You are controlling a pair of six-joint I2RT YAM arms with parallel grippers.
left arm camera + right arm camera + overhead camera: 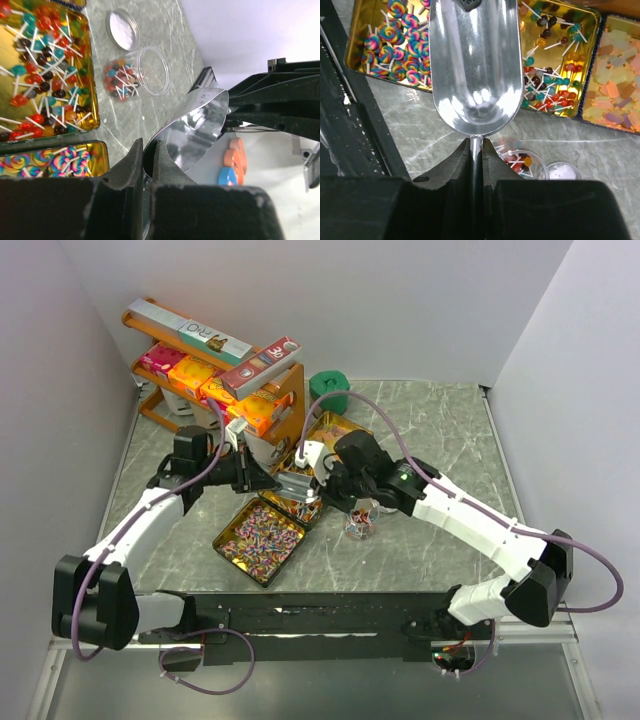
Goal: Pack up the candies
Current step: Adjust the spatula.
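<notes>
Candies (547,85) beneath scoop (475,65) in right tool (476,150)

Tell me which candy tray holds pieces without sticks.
The rightmost tray in the right wrist view, filled with pastel yellow and orange pieces; the other two hold lollipops.

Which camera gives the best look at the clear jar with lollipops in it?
Left wrist: the jar stands upright, mouth open, lollipops inside, lid beside it. Top view shows it tiny; right wrist shows just a sliver behind the right gripper.
</notes>
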